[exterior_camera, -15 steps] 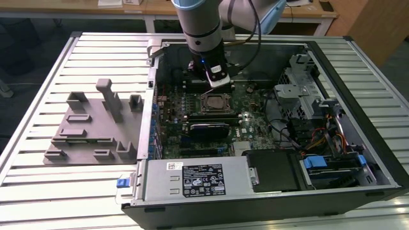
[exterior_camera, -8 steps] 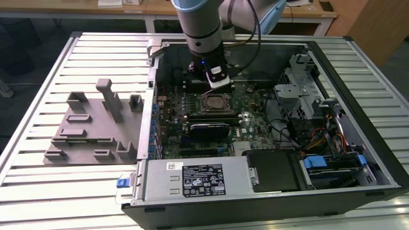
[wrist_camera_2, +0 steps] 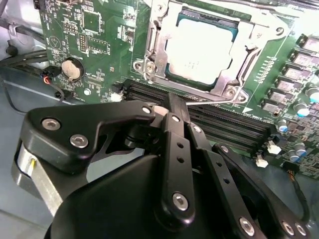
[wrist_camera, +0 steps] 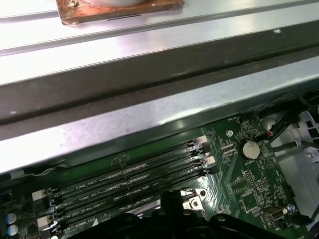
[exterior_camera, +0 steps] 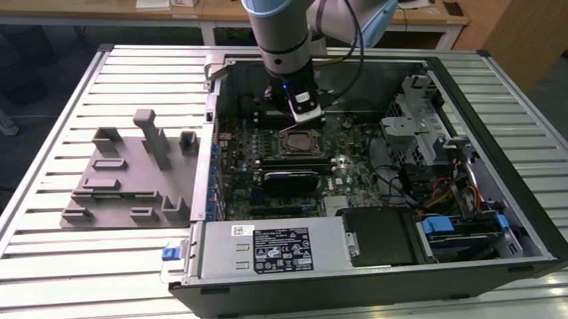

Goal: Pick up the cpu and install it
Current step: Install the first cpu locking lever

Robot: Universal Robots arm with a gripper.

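Observation:
The cpu (wrist_camera_2: 199, 47) is a silver square with a thin pale rim, lying flat inside the metal socket frame (wrist_camera_2: 154, 64) on the green motherboard. In the exterior view the cpu (exterior_camera: 297, 141) sits in the middle of the open computer case (exterior_camera: 497, 219). My gripper (exterior_camera: 302, 118) hangs just above and behind the socket. In the second wrist view my gripper (wrist_camera_2: 174, 107) has its black fingers pressed together with nothing between them, over the memory slots beside the socket. Its tip (wrist_camera: 172, 199) also shows in the first wrist view, next to a socket corner.
A grey plastic tray (exterior_camera: 133, 173) with upright blocks stands on the slatted table at the exterior view's left. Inside the case are black memory slots (wrist_camera_2: 234, 127), a coin battery (wrist_camera_2: 71, 68), a power supply (exterior_camera: 275, 249), a drive cage (exterior_camera: 426, 133) and cables. The case wall (wrist_camera: 149, 114) runs close by.

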